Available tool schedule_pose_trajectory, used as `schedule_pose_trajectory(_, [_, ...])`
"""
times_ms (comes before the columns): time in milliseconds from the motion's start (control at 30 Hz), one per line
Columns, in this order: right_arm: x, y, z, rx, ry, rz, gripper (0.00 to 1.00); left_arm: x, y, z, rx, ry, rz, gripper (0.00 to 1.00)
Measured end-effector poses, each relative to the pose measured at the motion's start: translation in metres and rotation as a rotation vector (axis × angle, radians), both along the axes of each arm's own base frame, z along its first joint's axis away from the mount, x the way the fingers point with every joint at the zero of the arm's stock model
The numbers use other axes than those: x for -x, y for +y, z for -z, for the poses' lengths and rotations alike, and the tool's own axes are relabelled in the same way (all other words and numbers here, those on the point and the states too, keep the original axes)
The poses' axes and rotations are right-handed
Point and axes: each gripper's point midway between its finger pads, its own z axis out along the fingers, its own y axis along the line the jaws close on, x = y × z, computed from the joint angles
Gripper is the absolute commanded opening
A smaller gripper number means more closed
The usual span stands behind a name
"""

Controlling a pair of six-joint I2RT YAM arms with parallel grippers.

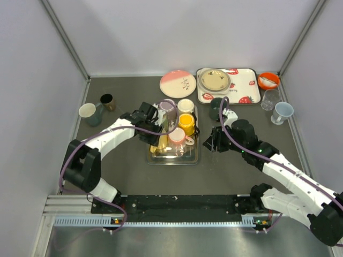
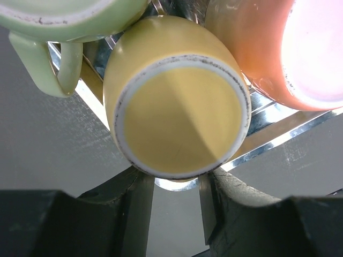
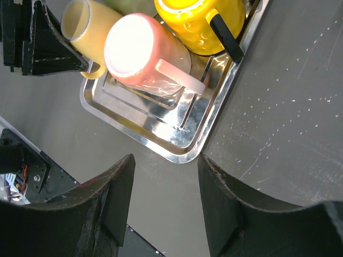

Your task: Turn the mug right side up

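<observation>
A pale yellow mug (image 2: pixel 179 118) stands upside down in the steel tray (image 1: pixel 174 162), its flat white-ringed end facing my left wrist camera. It also shows in the top view (image 1: pixel 162 143) and the right wrist view (image 3: pixel 94 24). My left gripper (image 2: pixel 177 214) is open, its fingertips just short of that end, holding nothing; the top view (image 1: pixel 151 134) shows it at the tray's left side. My right gripper (image 3: pixel 166 203) is open and empty, above the table by the tray's near right corner (image 3: pixel 177 139).
The tray also holds a pink mug (image 1: pixel 177 136), an orange-yellow mug (image 1: pixel 186 122), a green mug (image 2: pixel 69 21) and others. A dark mug (image 1: pixel 216 107) stands right of it. Two mugs (image 1: pixel 90 112) stand far left. A pink plate (image 1: pixel 177 83), strawberry tray (image 1: pixel 244 85), orange bowl (image 1: pixel 268 80) and cups (image 1: pixel 282 112) sit behind.
</observation>
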Motion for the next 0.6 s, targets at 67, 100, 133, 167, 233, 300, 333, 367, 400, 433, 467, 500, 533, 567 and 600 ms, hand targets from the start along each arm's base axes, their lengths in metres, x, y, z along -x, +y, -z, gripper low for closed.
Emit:
schedule_pose_trajectory(67, [0.0, 0.0, 0.0, 0.0, 0.0, 0.0, 0.51, -0.0003, 0.0005, 0.0009, -0.005, 0.0, -0.003, 0.39])
schedule_pose_trajectory(100, [0.0, 0.0, -0.0001, 0.0, 0.0, 0.0, 0.51, 0.0001, 0.0006, 0.0018, -0.007, 0.002, -0.003, 0.37])
schedule_pose_trajectory(133, [0.0, 0.0, -0.0001, 0.0, 0.0, 0.001, 0.51, 0.0004, 0.0007, 0.0027, -0.008, 0.006, -0.003, 0.35])
schedule_pose_trajectory(167, [-0.0001, -0.0001, -0.0001, -0.001, 0.0, 0.001, 0.51, 0.0007, 0.0005, 0.0032, -0.009, 0.008, -0.003, 0.29])
schedule_pose_trajectory(233, [0.0, 0.0, -0.0002, -0.001, 0.0, 0.0, 0.51, 0.0018, 0.0008, 0.0044, -0.017, 0.009, 0.0, 0.19])
schedule_pose_trajectory(300, [0.0002, 0.0, -0.0005, -0.002, -0.001, 0.001, 0.51, 0.0024, 0.0014, 0.005, -0.021, 0.01, 0.0, 0.02])
schedule_pose_trajectory(333, [0.0002, -0.0001, -0.0007, -0.003, -0.001, 0.002, 0.51, 0.0028, 0.0014, 0.0052, -0.022, 0.011, -0.002, 0.0])
schedule_pose_trajectory(367, [0.0002, -0.0002, -0.0013, -0.004, -0.002, 0.002, 0.51, 0.0024, 0.0015, 0.0049, -0.024, 0.008, -0.003, 0.0])
schedule_pose_trajectory(400, [0.0003, -0.0001, -0.0016, -0.005, -0.003, 0.002, 0.51, 0.0021, 0.0018, 0.0045, -0.024, 0.006, -0.003, 0.0])
schedule_pose_trajectory(433, [0.0004, -0.0001, -0.0021, -0.007, -0.004, 0.002, 0.51, 0.0017, 0.0021, 0.004, -0.025, 0.002, -0.004, 0.0])
schedule_pose_trajectory(467, [0.0006, -0.0002, -0.0027, -0.008, -0.005, 0.002, 0.51, 0.0015, 0.0022, 0.0035, -0.024, -0.003, -0.005, 0.0])
schedule_pose_trajectory(500, [0.0007, -0.0002, -0.0033, -0.009, -0.007, 0.002, 0.5, 0.0019, 0.0023, 0.0035, -0.025, -0.006, -0.005, 0.0])
schedule_pose_trajectory(533, [0.0008, -0.0002, -0.0038, -0.01, -0.008, 0.001, 0.5, 0.0024, 0.0024, 0.0035, -0.026, -0.008, -0.008, 0.0])
schedule_pose_trajectory(567, [0.0009, -0.0002, -0.0039, -0.011, -0.008, 0.001, 0.51, 0.0033, 0.0031, 0.003, -0.029, -0.012, -0.011, 0.0])
schedule_pose_trajectory(600, [0.0011, -0.0001, -0.0041, -0.012, -0.008, 0.0, 0.5, 0.0052, 0.0036, 0.0023, -0.034, -0.014, -0.015, 0.0])
